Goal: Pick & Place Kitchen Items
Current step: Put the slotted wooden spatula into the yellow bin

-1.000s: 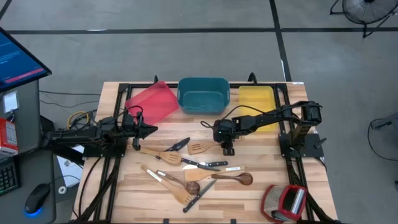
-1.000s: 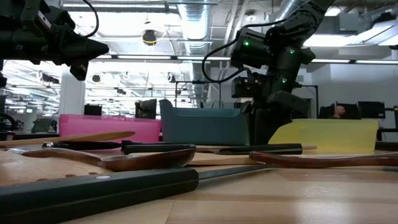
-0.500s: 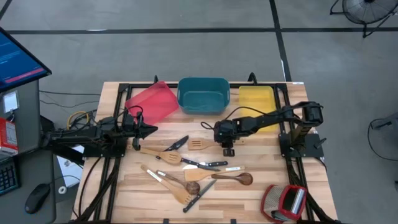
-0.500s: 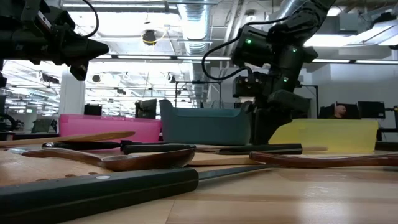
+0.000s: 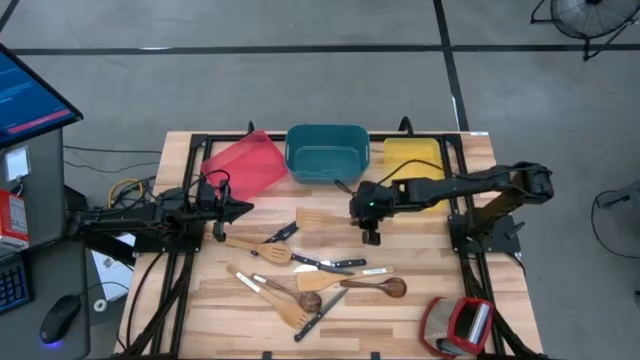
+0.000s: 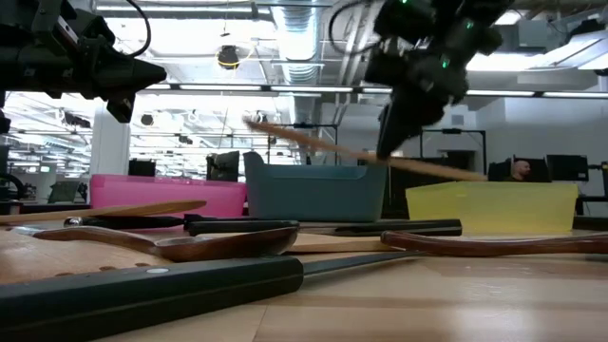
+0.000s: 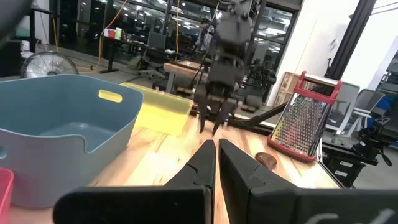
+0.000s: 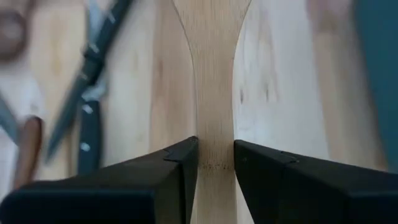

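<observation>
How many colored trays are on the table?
3, in a row along the table's far edge: a red tray toward the left, tilted; a teal tray in the middle; a yellow tray toward the right. None looks hidden.

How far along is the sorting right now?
Nothing looks placed yet: the teal tray looks empty. In hand: the right pincer is shut on a slotted spatula, lifted clear of the table in the low view. Left: knives, spoons and spatulas scattered mid-table. The left pincer waits shut at the left edge.
</observation>
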`<action>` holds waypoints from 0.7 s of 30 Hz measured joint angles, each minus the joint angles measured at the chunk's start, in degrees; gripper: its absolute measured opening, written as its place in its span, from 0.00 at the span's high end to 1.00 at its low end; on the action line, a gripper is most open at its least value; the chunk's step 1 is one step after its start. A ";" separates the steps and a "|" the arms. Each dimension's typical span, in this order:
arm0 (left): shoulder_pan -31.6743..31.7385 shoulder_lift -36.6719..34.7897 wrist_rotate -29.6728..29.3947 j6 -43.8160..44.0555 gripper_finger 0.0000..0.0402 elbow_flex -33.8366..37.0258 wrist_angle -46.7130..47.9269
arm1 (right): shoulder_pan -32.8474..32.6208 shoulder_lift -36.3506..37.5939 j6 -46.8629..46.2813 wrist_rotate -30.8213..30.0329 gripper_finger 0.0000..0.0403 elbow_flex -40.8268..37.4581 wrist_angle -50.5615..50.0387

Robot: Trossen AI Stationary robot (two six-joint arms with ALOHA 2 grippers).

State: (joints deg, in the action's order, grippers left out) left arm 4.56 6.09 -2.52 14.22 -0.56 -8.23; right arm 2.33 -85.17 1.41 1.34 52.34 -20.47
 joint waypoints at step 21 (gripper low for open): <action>0.00 0.02 0.00 0.01 0.99 0.00 0.00 | -0.04 24.21 -0.04 5.00 0.76 0.11 17.86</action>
State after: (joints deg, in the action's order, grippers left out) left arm 4.56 6.11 -2.52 14.23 -0.56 -8.23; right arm 2.28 -60.95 1.37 6.35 52.45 -2.62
